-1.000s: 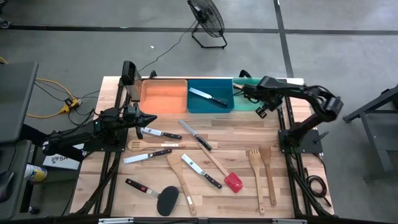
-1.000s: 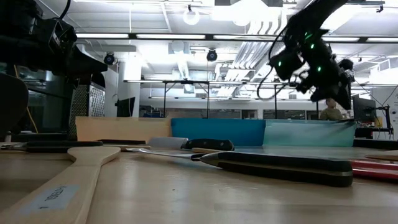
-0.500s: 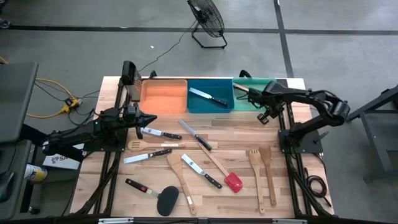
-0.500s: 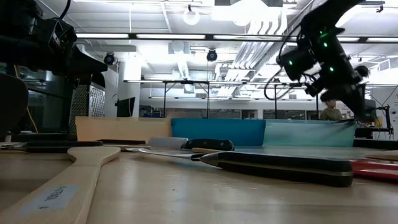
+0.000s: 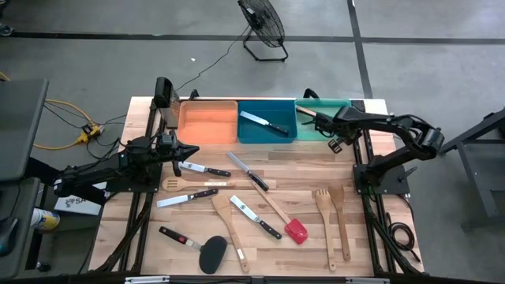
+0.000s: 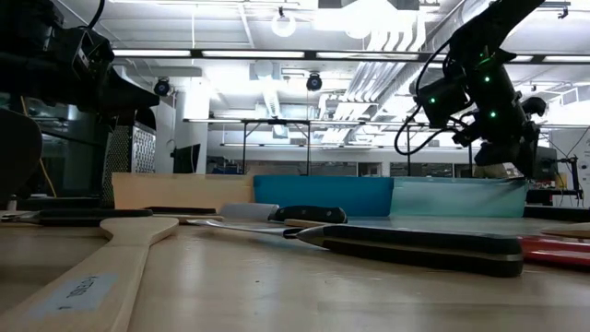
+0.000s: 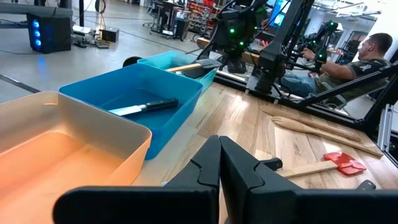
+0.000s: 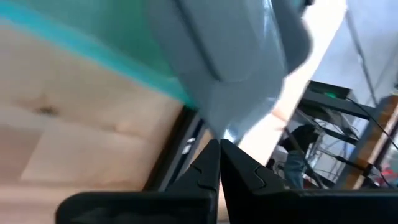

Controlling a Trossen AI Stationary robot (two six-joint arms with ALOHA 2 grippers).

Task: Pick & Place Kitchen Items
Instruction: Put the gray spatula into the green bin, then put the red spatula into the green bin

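Note:
My right gripper (image 5: 318, 118) is shut on the grey head of a wooden-handled turner, hovering over the green bin (image 5: 309, 131) at the table's far right. A black-handled knife (image 5: 264, 123) lies in the blue bin (image 5: 245, 134). My left gripper (image 5: 192, 151) is shut and empty at the table's left, just above a knife (image 5: 203, 169). Several more knives, wooden spoons and turners lie flat on the table, among them a red-headed turner (image 5: 293, 229) and a black-headed turner (image 5: 211, 254).
The orange bin (image 5: 207, 122) stands left of the blue bin along the far edge. A metal grater (image 5: 165, 98) stands at the far left corner. A wooden fork (image 5: 323, 214) and a spatula (image 5: 341, 217) lie at the near right. A person sits beyond the table (image 7: 367, 53).
My right gripper has drawn back a little toward the table's right edge above the green bin and has turned about its wrist. It stays shut. My left arm has kept still.

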